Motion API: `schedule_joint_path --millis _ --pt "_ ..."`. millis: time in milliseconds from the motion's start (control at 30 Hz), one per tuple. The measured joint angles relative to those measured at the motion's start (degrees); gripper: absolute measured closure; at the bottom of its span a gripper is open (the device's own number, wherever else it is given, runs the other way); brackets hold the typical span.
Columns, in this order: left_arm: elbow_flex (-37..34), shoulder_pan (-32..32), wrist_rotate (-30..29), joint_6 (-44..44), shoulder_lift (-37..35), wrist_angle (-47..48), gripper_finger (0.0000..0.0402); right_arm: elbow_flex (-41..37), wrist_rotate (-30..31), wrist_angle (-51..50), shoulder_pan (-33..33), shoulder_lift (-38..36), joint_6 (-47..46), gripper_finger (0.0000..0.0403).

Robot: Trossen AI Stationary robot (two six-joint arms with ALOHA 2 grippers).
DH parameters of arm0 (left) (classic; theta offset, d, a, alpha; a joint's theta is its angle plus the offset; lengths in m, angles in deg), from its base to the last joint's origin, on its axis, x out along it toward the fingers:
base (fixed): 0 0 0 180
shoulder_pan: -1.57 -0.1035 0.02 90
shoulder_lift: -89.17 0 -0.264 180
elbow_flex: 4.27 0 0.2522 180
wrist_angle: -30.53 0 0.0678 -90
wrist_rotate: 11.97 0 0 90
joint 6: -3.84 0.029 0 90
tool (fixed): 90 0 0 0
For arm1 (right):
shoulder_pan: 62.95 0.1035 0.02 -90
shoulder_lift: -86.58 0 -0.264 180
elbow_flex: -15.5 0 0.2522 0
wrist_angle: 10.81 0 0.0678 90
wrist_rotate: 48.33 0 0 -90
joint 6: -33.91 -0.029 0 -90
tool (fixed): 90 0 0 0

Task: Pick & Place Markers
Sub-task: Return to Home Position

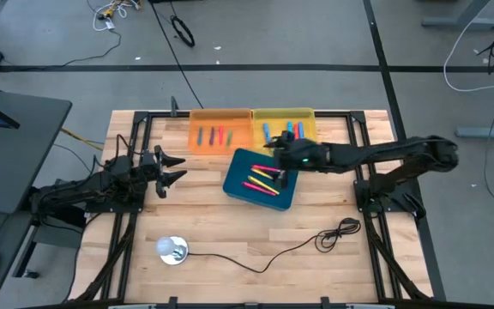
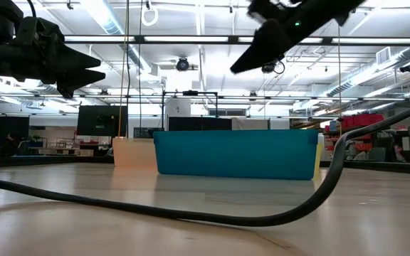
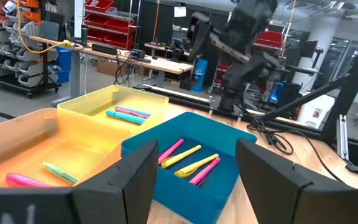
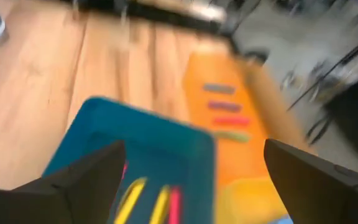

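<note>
Right gripper point(image 1: 273, 157) hangs spread and empty over a corner of the teal-blue plastic bin point(image 1: 230, 178); just below it inside lie seemingly 4 slim pink and yellow markers point(image 1: 264, 180). Left gripper point(image 1: 181, 169), also spread, waits well apart

Four views of my table point(image 1: 230, 227).
One looked straight down, one level across; both wrist cameras faced the bin point(image 3: 191, 199) up close.
</note>
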Motion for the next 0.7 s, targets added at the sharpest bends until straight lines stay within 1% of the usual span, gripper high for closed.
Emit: schedule_joint_path --millis 133,333,467,600,700 --pt "0.0 0.0 0.0 0.0 0.0 0.0 0.0179 -8.7 0.0 12.2 -2.3 -7.9 4.3 0.0024" --pt "0.0 0.0 0.0 0.0 0.0 0.0 0.0179 -22.8 0.1 33.4 -10.2 -19.1 1.2 0.0024" --pt "0.0 0.0 0.0 0.0 0.0 0.0 0.0179 -30.4 0.0 37.5 -15.7 -25.5 -2.6 0.0025" --pt "0.0 0.0 0.0 0.0 0.0 0.0 0.0179 -36.6 0.0 37.6 -20.3 -31.8 -9.7 0.0025" --pt "0.0 0.0 0.0 0.0 0.0 0.0 0.0179 -40.6 0.0 37.6 -22.5 -36.9 -14.8 0.0025"
